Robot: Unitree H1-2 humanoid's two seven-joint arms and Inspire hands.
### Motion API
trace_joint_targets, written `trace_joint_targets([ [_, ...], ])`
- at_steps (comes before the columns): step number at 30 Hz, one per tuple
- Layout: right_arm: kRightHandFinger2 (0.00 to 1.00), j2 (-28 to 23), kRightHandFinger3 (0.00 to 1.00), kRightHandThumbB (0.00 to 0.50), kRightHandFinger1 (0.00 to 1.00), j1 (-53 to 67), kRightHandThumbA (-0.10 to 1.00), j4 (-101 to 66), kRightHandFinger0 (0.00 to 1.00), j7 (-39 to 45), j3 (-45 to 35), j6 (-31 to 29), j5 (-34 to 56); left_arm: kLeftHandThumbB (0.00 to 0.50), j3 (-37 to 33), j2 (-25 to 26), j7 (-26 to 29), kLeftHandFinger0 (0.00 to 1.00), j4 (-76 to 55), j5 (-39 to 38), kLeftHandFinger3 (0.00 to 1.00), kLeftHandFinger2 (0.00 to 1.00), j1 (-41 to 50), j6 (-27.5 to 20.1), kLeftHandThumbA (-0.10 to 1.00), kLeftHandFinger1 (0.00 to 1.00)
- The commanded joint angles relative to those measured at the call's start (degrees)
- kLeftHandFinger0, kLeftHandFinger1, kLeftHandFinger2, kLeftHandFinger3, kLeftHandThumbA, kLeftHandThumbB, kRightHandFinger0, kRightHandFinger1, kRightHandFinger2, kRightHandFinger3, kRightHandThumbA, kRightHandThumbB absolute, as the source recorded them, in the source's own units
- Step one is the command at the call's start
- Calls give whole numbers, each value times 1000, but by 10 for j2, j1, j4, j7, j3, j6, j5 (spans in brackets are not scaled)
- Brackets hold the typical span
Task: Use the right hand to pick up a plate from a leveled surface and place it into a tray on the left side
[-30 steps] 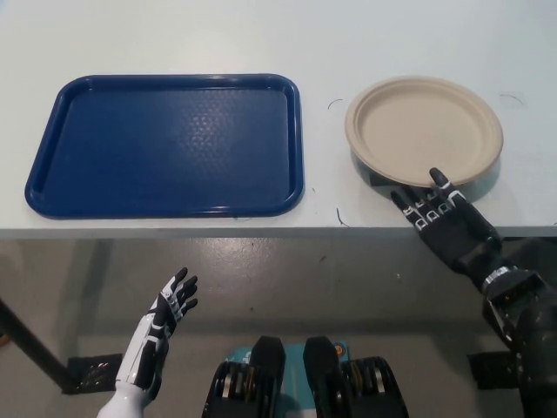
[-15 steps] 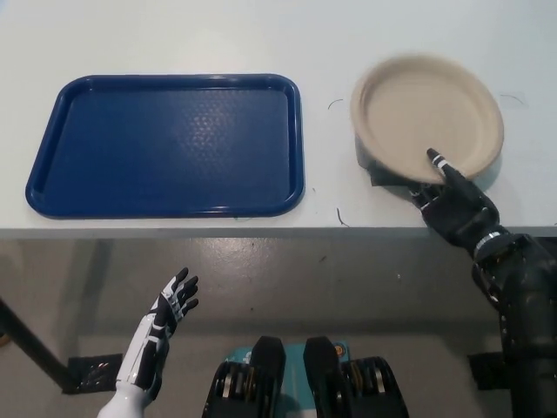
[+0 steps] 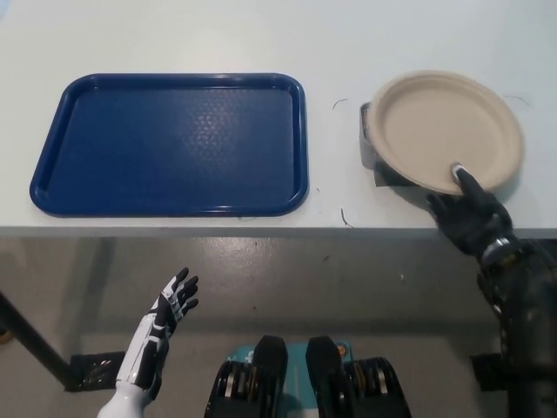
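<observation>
Head view: right hand (image 3: 471, 215) clamped on the near rim of the plate (image 3: 444, 129) (lifted off a dark stand (image 3: 368, 146) on the table (image 3: 261, 35)) at far right. Blue tray (image 3: 170, 144) apart at left. Left hand (image 3: 165, 324) spread wide, near left, below the table edge.

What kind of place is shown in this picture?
Probably a lab or test bench, not a real canteen: a plain white table holds only a blue cafeteria tray, a paper plate and a dark stand, above a bare grey floor.
</observation>
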Motion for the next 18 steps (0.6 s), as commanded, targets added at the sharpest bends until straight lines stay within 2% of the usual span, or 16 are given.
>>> trace_joint_targets([
  [1, 636, -3, 1000, 3, 236, 25, -100, -117, 0, -47, 37, 4, 13, 364, 6, 2, -4, 1000, -6, -7, 1000, 1000, -16, -23, 1000, 1000],
  [4, 650, -10, 1000, 2, 232, 43, -100, -190, 0, -77, 67, 4, 39, 364, 3, 5, 1, 1000, -3, 0, 1000, 1000, -17, -23, 1000, 1000],
  [9, 651, -20, 1000, 6, 277, 39, -100, -286, 0, -135, 122, 4, 77, 364, 0, 7, 3, 1000, 6, 3, 1000, 1000, -20, -23, 1000, 1000],
  [14, 664, -40, 1000, 0, 325, 25, -100, -335, 0, -135, 188, 4, 96, 361, -2, 10, 6, 1000, 11, 7, 1000, 1000, -24, -23, 1000, 1000],
  [18, 691, -27, 1000, 18, 369, -5, -100, -314, 0, -128, 219, 4, 97, 361, -7, 13, 10, 1000, 15, 13, 1000, 1000, -26, -23, 1000, 1000],
])
